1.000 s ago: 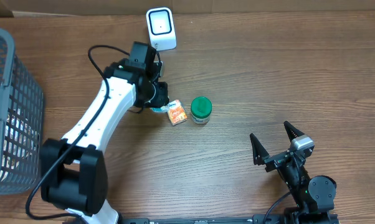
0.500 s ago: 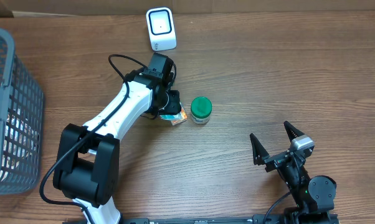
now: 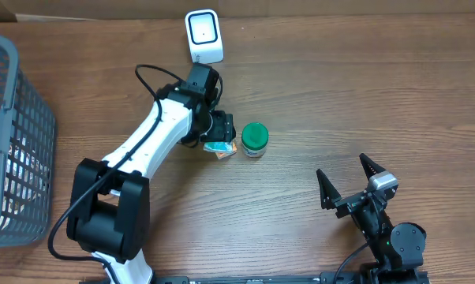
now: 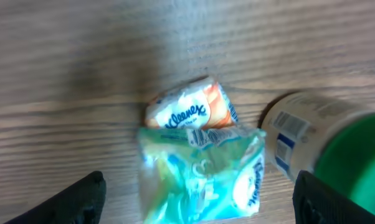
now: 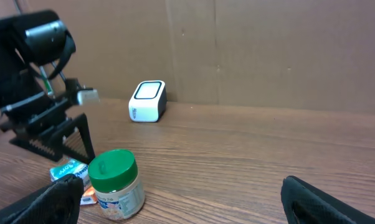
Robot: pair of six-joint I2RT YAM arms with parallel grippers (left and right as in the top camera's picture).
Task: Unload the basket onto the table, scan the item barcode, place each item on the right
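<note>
Wooden worktop [image 3: 340, 95]: crinkly teal Kleenex pack [image 4: 200, 174] touching orange pack [image 4: 190, 109]; left hand [image 4: 200, 190] wide around it, right hand [image 3: 340, 164] wide, empty.

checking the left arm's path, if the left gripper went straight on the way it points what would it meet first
Most likely the teal tissue pack, lying between the left gripper's open fingers, though depth is unclear. The orange tissue pack and jar lie beside it.
</note>
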